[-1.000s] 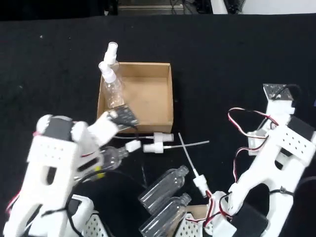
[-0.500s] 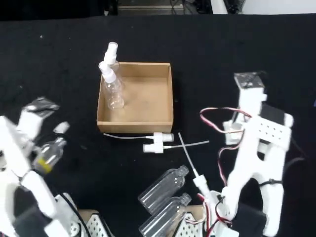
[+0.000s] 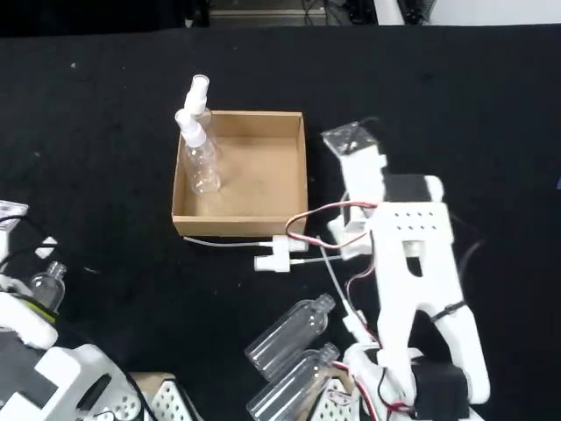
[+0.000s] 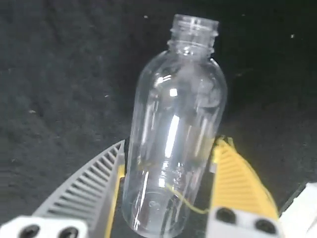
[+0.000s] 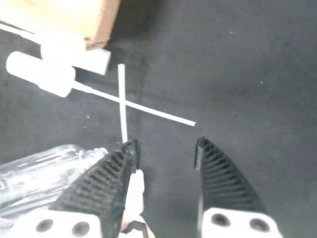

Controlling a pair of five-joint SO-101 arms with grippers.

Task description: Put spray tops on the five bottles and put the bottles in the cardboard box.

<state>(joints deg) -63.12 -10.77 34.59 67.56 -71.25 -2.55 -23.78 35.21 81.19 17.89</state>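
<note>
My left gripper [image 4: 168, 148] is opening around a clear uncapped bottle [image 4: 178, 114] at the table's near-left edge [image 3: 46, 285]. My right gripper [image 5: 166, 146] hangs open and empty just above the mat, beside the thin tube of a loose spray top [image 5: 134, 186]. Two more spray tops [image 3: 279, 253] lie in front of the cardboard box [image 3: 294, 167], their tubes pointing opposite ways. Two capped bottles [image 3: 197, 149] stand in the box's left side. Two uncapped bottles [image 3: 289, 331] lie near the front.
The right arm's white body [image 3: 412, 263] stretches over the mat right of the box. Arm bases [image 3: 351, 399] sit along the front edge. Open black mat lies to the far left and far right.
The left arm swung left and back from the box front, carrying the bottle. The right arm swung from the far right toward the centre, over the loose spray tops.
</note>
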